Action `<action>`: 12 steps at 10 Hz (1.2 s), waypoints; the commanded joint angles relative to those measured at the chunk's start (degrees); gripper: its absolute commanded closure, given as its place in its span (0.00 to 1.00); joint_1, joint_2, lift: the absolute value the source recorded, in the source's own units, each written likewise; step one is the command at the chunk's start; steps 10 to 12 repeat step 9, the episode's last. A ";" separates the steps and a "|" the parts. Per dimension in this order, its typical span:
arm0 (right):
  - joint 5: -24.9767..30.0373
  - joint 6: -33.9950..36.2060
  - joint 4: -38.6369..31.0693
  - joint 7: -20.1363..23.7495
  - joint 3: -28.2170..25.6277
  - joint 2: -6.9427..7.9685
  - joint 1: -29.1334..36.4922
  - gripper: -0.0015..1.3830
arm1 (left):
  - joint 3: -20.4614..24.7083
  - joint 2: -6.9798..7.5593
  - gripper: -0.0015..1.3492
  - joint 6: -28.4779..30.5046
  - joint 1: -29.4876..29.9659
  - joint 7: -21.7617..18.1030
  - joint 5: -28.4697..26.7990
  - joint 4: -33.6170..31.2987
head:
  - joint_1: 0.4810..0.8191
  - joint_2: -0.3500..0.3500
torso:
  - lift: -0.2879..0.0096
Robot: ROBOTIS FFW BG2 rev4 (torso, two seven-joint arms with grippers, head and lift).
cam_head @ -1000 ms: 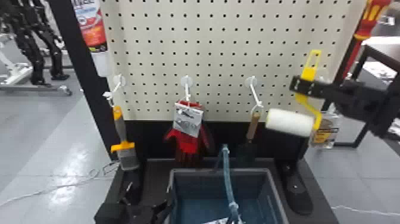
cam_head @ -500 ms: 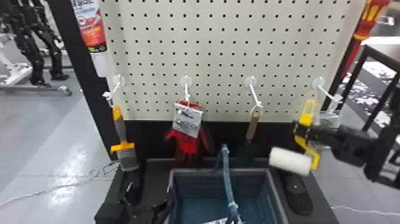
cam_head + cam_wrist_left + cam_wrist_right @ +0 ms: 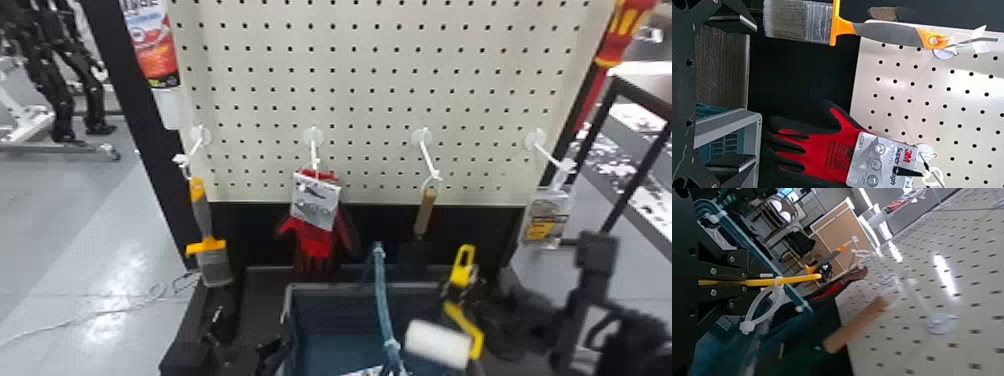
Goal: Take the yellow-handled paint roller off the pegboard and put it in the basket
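Pinching the yellow handle (image 3: 803,278), the right gripper (image 3: 770,282) has the paint roller (image 3: 437,344) off the pegboard (image 3: 370,115), near the basket (image 3: 330,286). Putting it in is left. The left gripper (image 3: 755,94) is spread.

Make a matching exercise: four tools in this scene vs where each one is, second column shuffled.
1. Yellow-handled paint roller with white sleeve
2. Red-and-black glove with grey card
3. Orange-and-grey-handled paintbrush
4. Brown-handled dark tool

A. Head view's third white hook from left
B. Head view's leftmost white hook
C. Right gripper
D. Head view's second white hook from left

Pairs: 1-C, 2-D, 3-B, 4-A
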 commanded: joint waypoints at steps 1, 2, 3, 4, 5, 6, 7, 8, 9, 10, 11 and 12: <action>0.04 -1.65 4.50 0.41 5.00 0.30 -1.56 0.93 | 0.08 -0.09 0.10 -0.03 -0.10 -0.29 -0.03 0.16 | 0.20 0.50 | 0.63; 0.12 -3.23 7.76 1.55 7.55 0.39 -3.58 0.93 | 0.00 -0.09 0.10 -0.03 -0.19 -0.38 -0.03 0.25 | 0.20 0.50 | 0.63; 0.39 -5.52 12.24 2.34 9.48 0.39 -5.78 0.93 | 0.00 -0.09 0.10 -0.03 -0.19 -0.38 -0.03 0.25 | 0.20 0.50 | 0.63; 1.18 -8.15 16.72 3.05 10.01 0.65 -7.71 0.63 | 0.00 -0.18 0.10 -0.03 -0.19 -0.38 -0.03 0.25 | 0.20 0.50 | 0.63; 2.15 -8.42 17.78 3.40 9.92 0.56 -8.50 0.17 | 0.08 -0.18 0.10 -0.12 -0.10 -0.29 -0.03 0.25 | 0.20 0.50 | 0.63; 2.06 -8.77 17.95 3.49 9.74 0.30 -8.59 0.01 | 0.17 -0.27 0.10 -0.12 -0.10 -0.29 0.06 0.25 | 0.20 0.50 | 0.63; 2.15 -8.85 17.95 3.49 9.30 0.30 -8.50 0.09 | 0.26 -0.44 0.10 -0.21 0.07 -0.38 -0.03 0.25 | 0.20 0.50 | 0.63; 1.79 -8.94 17.95 3.40 9.22 0.39 -8.41 0.15 | 0.26 -0.44 0.10 -0.21 0.07 -0.38 -0.03 0.25 | 0.20 0.50 | 0.63; 1.44 -8.94 17.95 3.40 9.22 0.47 -8.24 0.18 | 0.26 -0.44 0.10 -0.21 0.07 -0.38 -0.03 0.25 | 0.20 0.50 | 0.63; 1.44 -8.94 17.95 3.40 9.22 0.47 -8.24 0.18 | 0.26 -0.44 0.10 -0.21 0.07 -0.38 -0.03 0.25 | 0.20 0.50 | 0.63; 1.44 -8.94 17.95 3.40 9.22 0.47 -8.24 0.18 | 0.26 -0.44 0.10 -0.21 0.07 -0.38 -0.03 0.25 | 0.20 0.50 | 0.63; 1.44 -8.94 17.95 3.40 9.22 0.47 -8.24 0.18 | 0.26 -0.44 0.10 -0.21 0.07 -0.38 -0.03 0.25 | 0.20 0.50 | 0.63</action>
